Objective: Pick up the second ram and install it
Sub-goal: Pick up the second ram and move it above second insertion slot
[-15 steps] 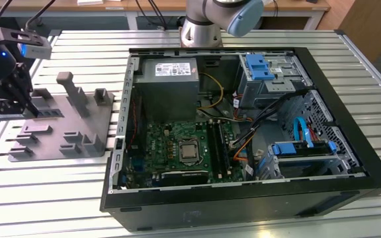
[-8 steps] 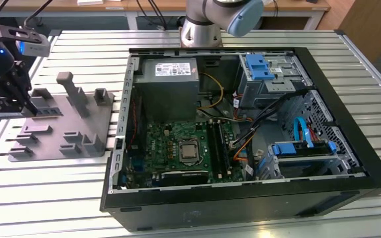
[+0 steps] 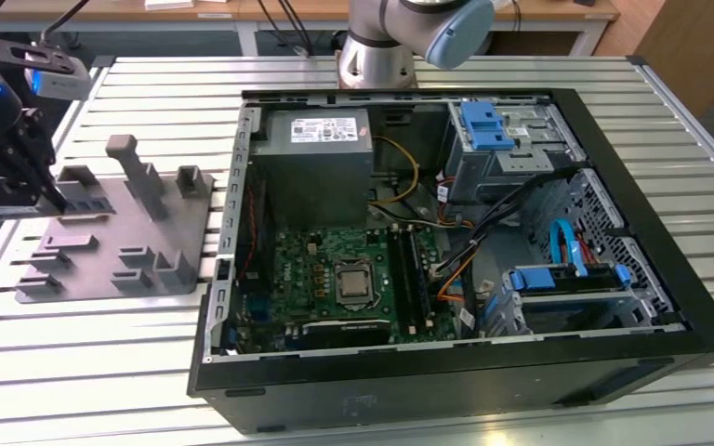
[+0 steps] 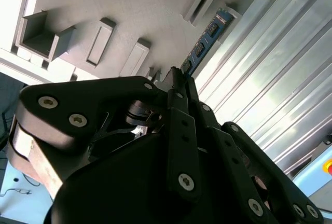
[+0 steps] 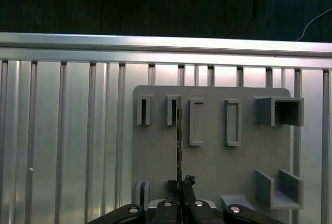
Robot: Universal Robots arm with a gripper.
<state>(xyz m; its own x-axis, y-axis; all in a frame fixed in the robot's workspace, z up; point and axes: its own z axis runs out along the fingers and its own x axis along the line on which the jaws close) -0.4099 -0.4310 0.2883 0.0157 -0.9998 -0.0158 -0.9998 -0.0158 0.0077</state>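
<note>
You have the gripper (image 4: 179, 79) clenched on the second ram (image 4: 205, 41) at the grey holder (image 5: 218, 167), on the slatted worktop (image 5: 78, 130) beside the open computer case (image 3: 456, 372).

Slatted metal table (image 3: 85, 372); wooden desk (image 3: 122, 11) behind; dark floor (image 5: 129, 6)

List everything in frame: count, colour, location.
second ram: one, dark blue-green, edge-on at the holder's slots, one end in the gripper.
holder: one, grey, on the table, at the exterior view's left of the case.
case: one, black, open, mid-table.
power-supply box: one, grey, inside the case.
motherboard: one, green, on the case floor.
drive brackets: two, blue, at the case's side on the exterior view's right.
table: one, silver, slatted.
arm: one, grey and pale blue, behind the case.
gripper: one, black, shut on the second ram.
</note>
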